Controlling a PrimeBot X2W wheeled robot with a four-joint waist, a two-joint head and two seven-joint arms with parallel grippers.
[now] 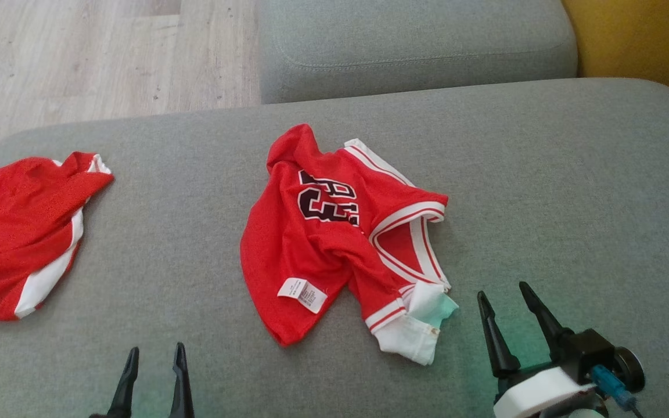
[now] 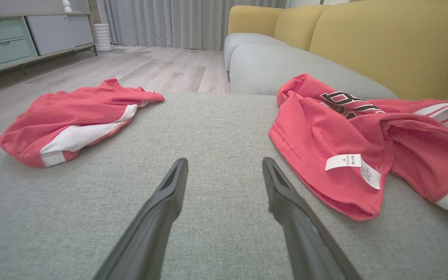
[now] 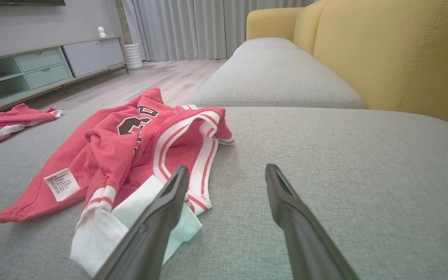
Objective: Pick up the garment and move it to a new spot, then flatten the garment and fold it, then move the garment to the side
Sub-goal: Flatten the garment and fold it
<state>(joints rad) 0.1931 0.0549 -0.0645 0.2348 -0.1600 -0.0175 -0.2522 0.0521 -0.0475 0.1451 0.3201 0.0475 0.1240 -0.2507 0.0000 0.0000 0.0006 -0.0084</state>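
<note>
I see the red jersey (image 1: pixel 288 244) lying crumpled near the middle of the sofa seat (image 1: pixel 543 191), white-striped trim and black number up, care tag showing.

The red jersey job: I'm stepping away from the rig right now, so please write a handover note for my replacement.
Red jersey: crumpled in the middle of the grey cushion, not held.
Left gripper: open, empty, short of it.
Right gripper: open, empty, just right of it.
Second red garment: at the cushion's left end.
Done: nothing evident. Left: pick up, move, flatten, fold, set aside.
</note>
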